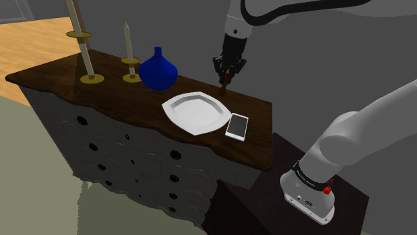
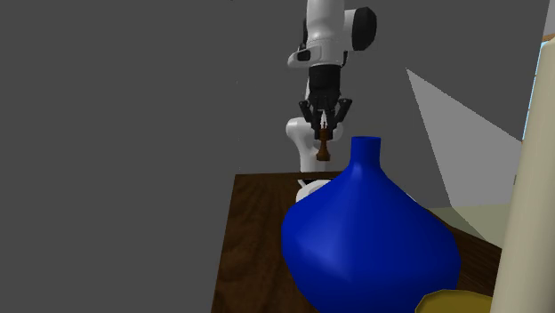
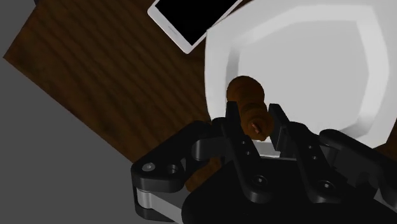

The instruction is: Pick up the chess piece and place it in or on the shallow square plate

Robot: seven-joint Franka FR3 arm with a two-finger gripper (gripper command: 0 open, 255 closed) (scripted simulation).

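A brown chess piece point(image 1: 226, 85) hangs above the dark wooden dresser top, clasped by my black gripper point(image 1: 228, 77), which is shut on it. The piece is just past the far corner of the white shallow plate point(image 1: 195, 111), on the shoulder view's right. In the wrist view the chess piece point(image 3: 249, 105) sticks out between the fingers point(image 3: 235, 130), over the plate's rim point(image 3: 216, 63). In the second exterior view the gripper point(image 2: 324, 127) holds the piece point(image 2: 324, 148) clear above the top, behind the vase.
A white phone point(image 1: 237, 126) with a black screen lies beside the plate near the dresser's end. A blue vase point(image 1: 158, 69) and two candlesticks point(image 1: 129, 61) stand at the shoulder view's left. The dresser top point(image 1: 80, 70) drops off at its edges.
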